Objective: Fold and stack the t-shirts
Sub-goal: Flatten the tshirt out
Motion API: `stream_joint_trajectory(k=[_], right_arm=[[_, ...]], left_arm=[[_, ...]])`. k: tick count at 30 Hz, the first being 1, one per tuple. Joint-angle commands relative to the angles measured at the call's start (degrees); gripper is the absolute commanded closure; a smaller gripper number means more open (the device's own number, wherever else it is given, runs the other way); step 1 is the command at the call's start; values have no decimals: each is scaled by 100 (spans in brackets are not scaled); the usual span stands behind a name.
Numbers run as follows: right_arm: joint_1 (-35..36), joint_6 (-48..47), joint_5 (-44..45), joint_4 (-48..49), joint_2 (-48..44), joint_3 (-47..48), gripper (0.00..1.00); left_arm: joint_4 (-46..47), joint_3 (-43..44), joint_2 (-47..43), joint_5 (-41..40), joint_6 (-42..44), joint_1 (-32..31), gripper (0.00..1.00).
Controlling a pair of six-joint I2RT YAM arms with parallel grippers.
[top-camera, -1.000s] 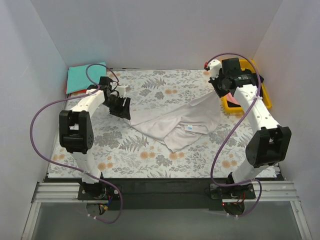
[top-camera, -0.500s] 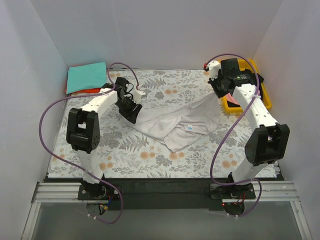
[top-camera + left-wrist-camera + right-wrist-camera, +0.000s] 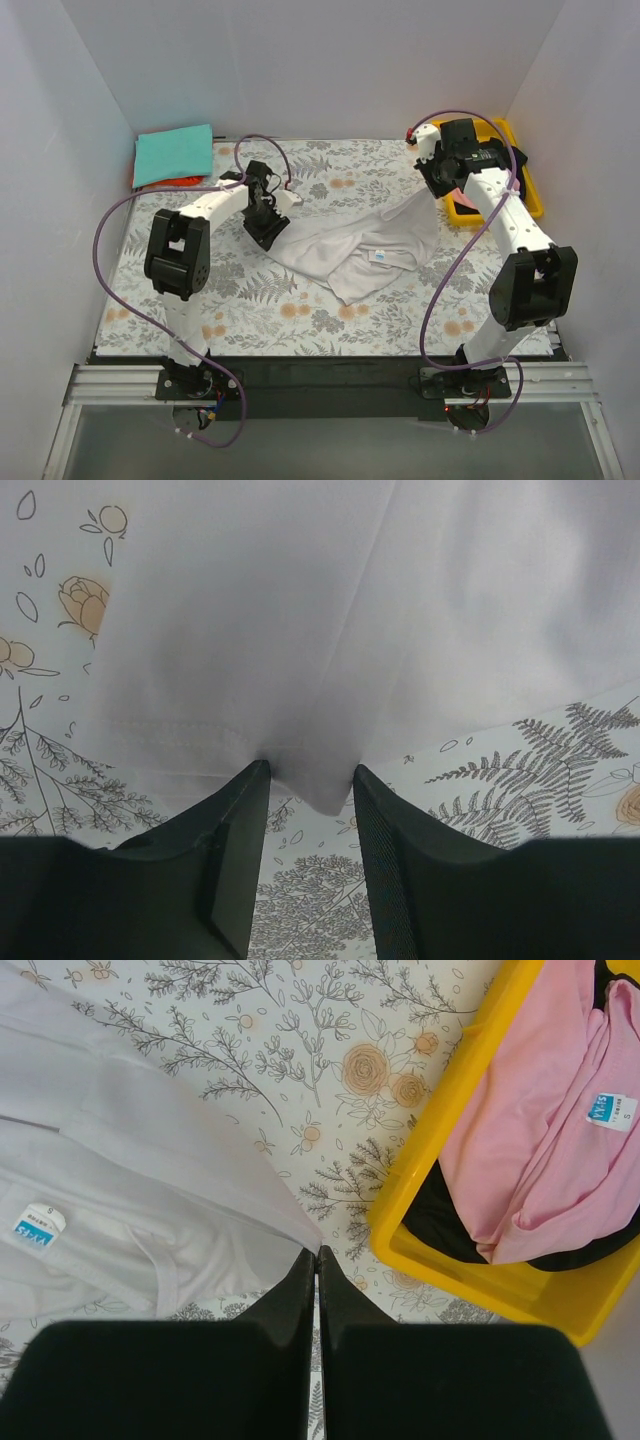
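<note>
Top external view: the white t-shirt (image 3: 350,252) lies crumpled and unfolded in the middle of the counter (image 3: 250,300). One corner is drawn out toward the right pincer (image 3: 436,188), and its opposite edge sits at the left pincer (image 3: 268,232). A folded teal t-shirt (image 3: 173,153) rests at the far left corner on top of an orange t-shirt (image 3: 168,182), of which only an edge shows. A yellow bin (image 3: 470,215) stands at the far right, partly hidden by the right arm.

Left wrist view: the left pincer is released. Its two fingers stand apart on either side of a hemmed corner of the white t-shirt, which pokes down between them. The stitched hem runs off to the left, just above the fingertips.

Right wrist view: the right pincer is clenched, fingers pressed together. A corner of the white t-shirt tapers right into the tips, so I judge that it is grasping that corner. The neck label (image 3: 38,1225) is visible on the left. The bin beside it holds a pink t-shirt (image 3: 530,1150) lying over a black t-shirt (image 3: 437,1222).

Assessment: the cloth is light, thin and limp. It will sag, drape and bunch rather than keep any shape, and a single layer could slip from a shallow pinch. The doubled hem at a corner is the soundest place to take hold. With both corners held, the shirt can be pulled flat.
</note>
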Motion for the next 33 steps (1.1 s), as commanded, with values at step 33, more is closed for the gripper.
stream_joint_trajectory(k=[33], right_arm=[[-402, 670, -862, 190, -2430, 1468, 99]], left_arm=[[1375, 681, -4356, 514, -2593, 1560, 100]])
